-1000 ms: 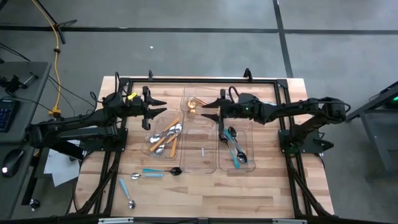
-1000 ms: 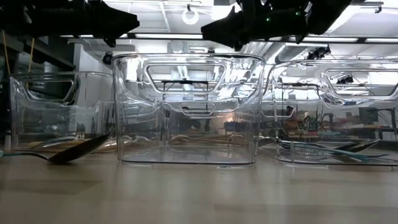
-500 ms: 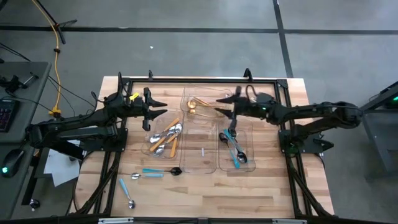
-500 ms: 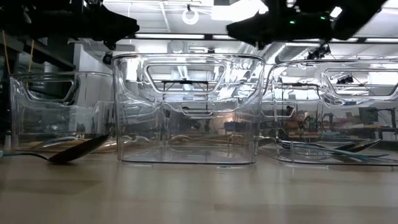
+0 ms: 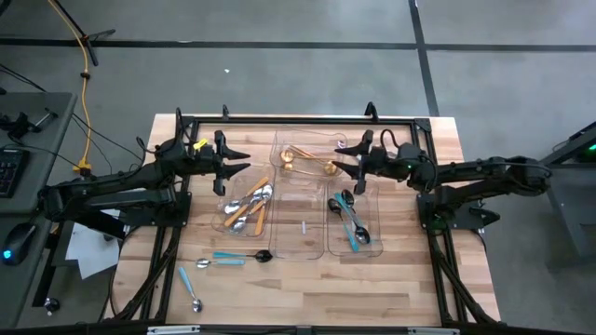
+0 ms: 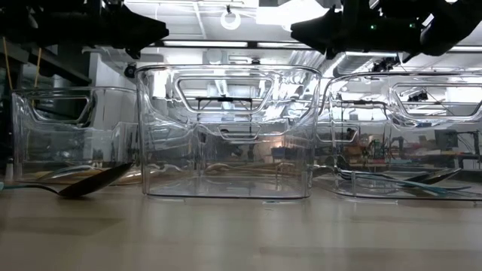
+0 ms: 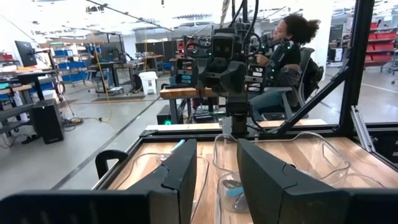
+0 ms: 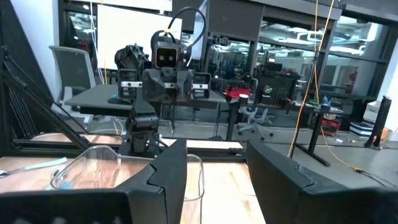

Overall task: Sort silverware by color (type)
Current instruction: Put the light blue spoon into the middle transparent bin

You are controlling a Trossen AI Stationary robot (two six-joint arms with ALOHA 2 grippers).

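Note:
Three clear trays stand side by side, with a fourth behind the middle one. Gold spoons lie in the back tray. Orange-handled spoons lie in the left tray, and dark, teal-handled pieces in the right tray. Light-blue-handled spoons and a dark spoon lie flat on the table near its front left. My right gripper hovers open over the right tray's far end, holding nothing. My left gripper hovers open above the left tray's far end.
A black frame runs around the table's edges. Another light-blue spoon lies near the front left corner. Bare wood shows along the near edge. A person sits in the room beyond the table, seen in the left wrist view.
My right gripper has drawn back from over the back tray toward the table's right edge, staying open and tipping up a little. The gold spoons in that tray, partly covered by it before, now show in full.

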